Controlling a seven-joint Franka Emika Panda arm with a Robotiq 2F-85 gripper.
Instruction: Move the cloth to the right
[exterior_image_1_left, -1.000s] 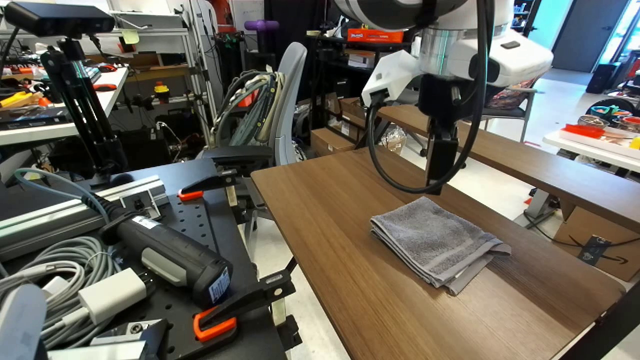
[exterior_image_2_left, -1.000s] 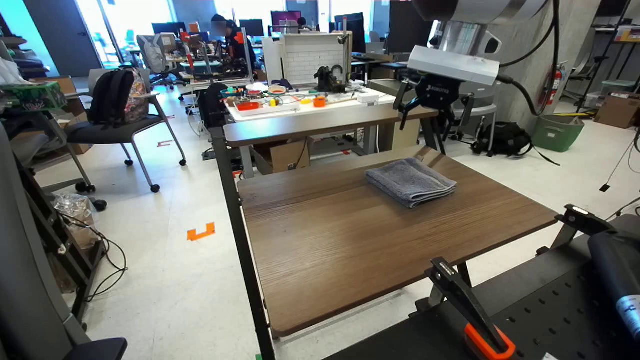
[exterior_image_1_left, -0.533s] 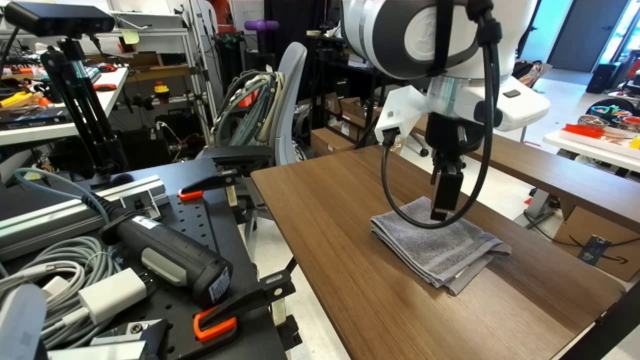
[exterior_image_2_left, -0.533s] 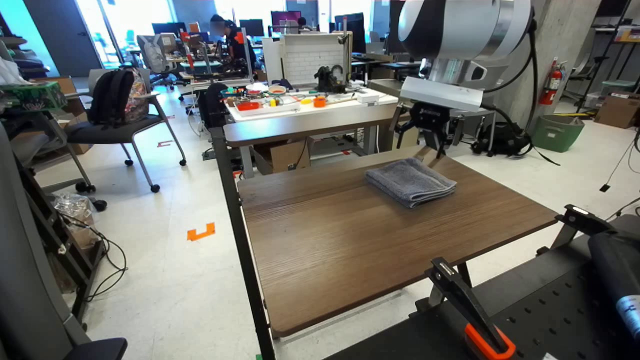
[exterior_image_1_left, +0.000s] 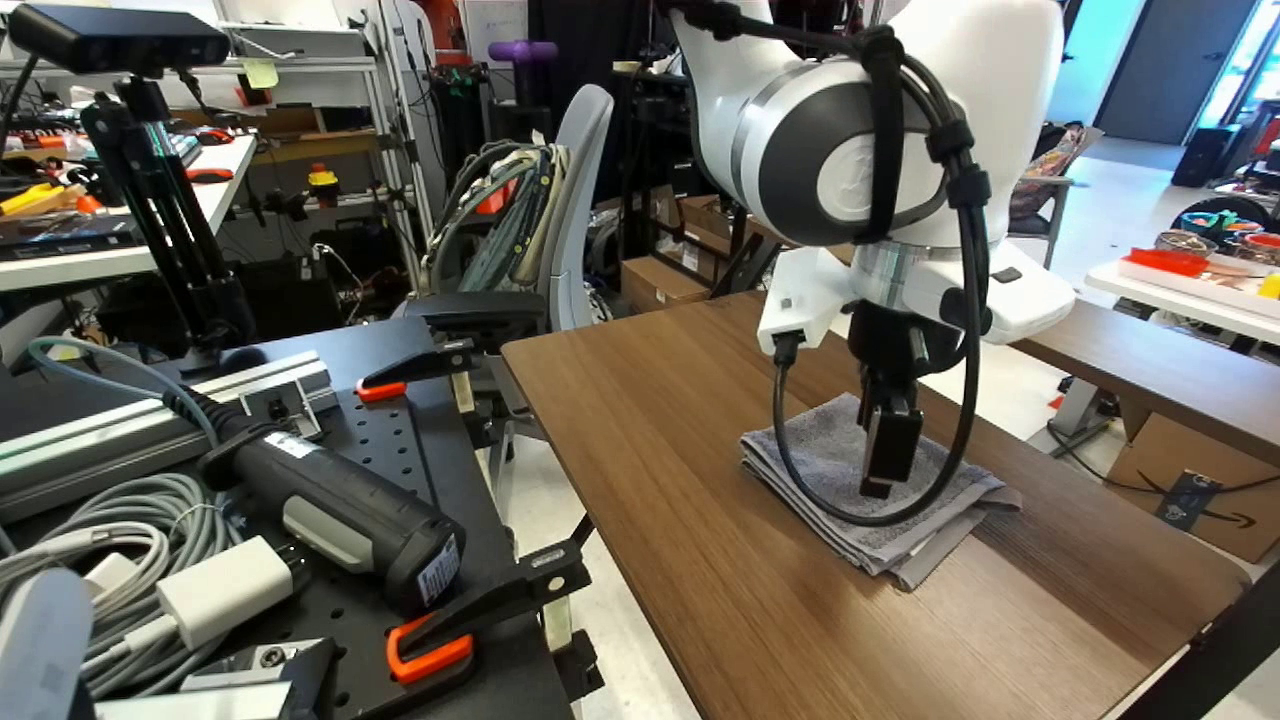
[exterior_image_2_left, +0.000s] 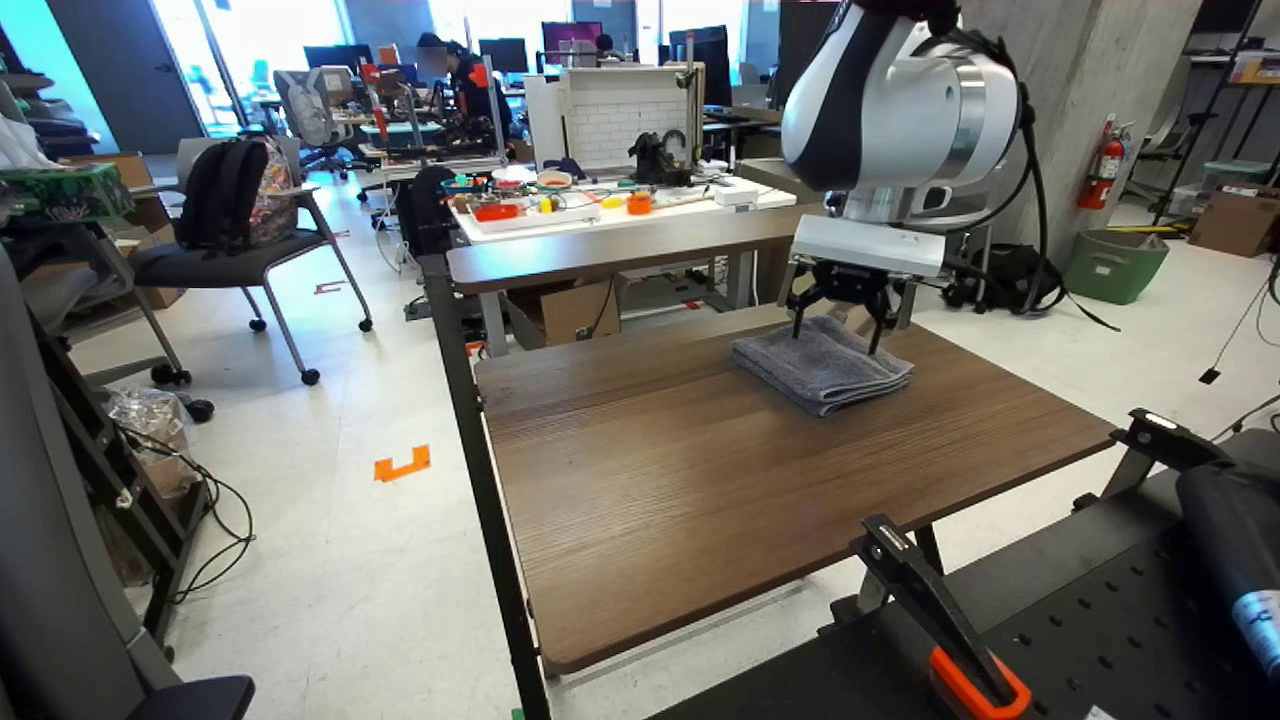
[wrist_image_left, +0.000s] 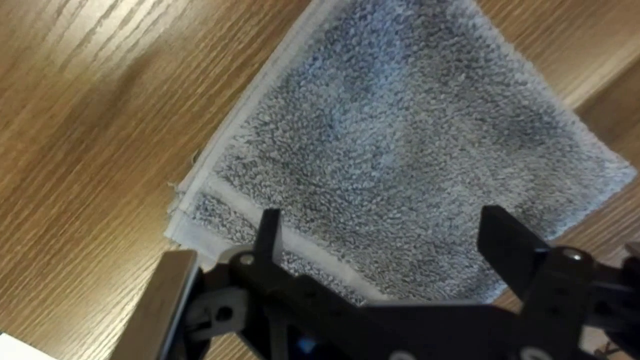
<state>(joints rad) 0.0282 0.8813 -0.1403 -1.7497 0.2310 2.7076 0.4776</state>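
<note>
because gripper (wrist_image_left: 383, 214) is spread over folded cloth (wrist_image_left: 390, 120), nothing held, folds may be dragged apart if cloth is pinched too shallowly.

Gray terry cloth (exterior_image_2_left: 822, 370), folded in layers, lying flat on brown wood-grain table (exterior_image_2_left: 680, 475)

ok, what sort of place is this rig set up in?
Probably a robotics lab or workshop: there's a robot arm, a perforated black benchtop with clamps on its edge, and computer monitors in the background.
</note>
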